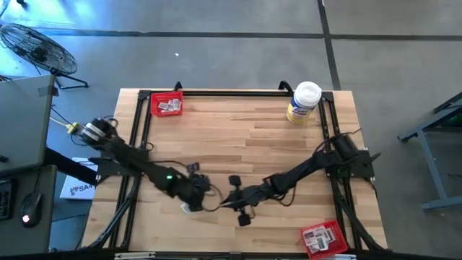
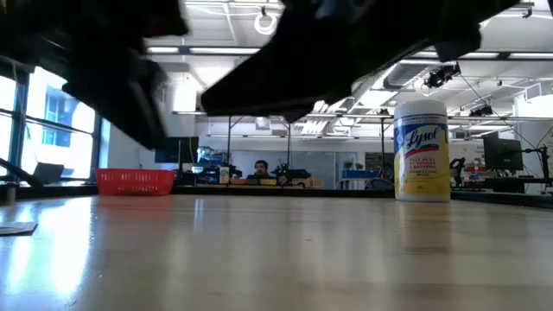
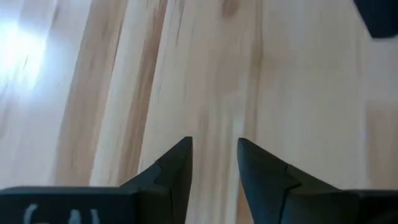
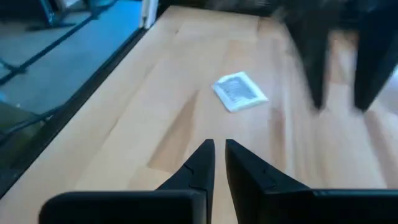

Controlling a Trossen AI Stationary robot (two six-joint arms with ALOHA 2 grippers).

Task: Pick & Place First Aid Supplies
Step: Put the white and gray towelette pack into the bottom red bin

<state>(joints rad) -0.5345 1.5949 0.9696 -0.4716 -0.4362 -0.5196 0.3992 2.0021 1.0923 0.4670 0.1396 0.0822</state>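
While both arms are reaching toward the middle of the wooden table (image 1: 238, 137), the left gripper (image 3: 214, 163) is hovering near the middle, at about seven o'clock from the table's centre, its jaws standing apart over bare wood with nothing between them. Just beside it, at about six o'clock, the right gripper (image 4: 219, 160) is hanging with its jaws nearly together and empty. One loose packet (image 4: 239, 91) is lying flat on the wood near the left gripper. More packets are sitting in the red tray (image 1: 167, 105) at eleven o'clock and the red tray (image 1: 323, 238) at five o'clock. A white-lidded tub (image 1: 304, 102) is standing at one o'clock.
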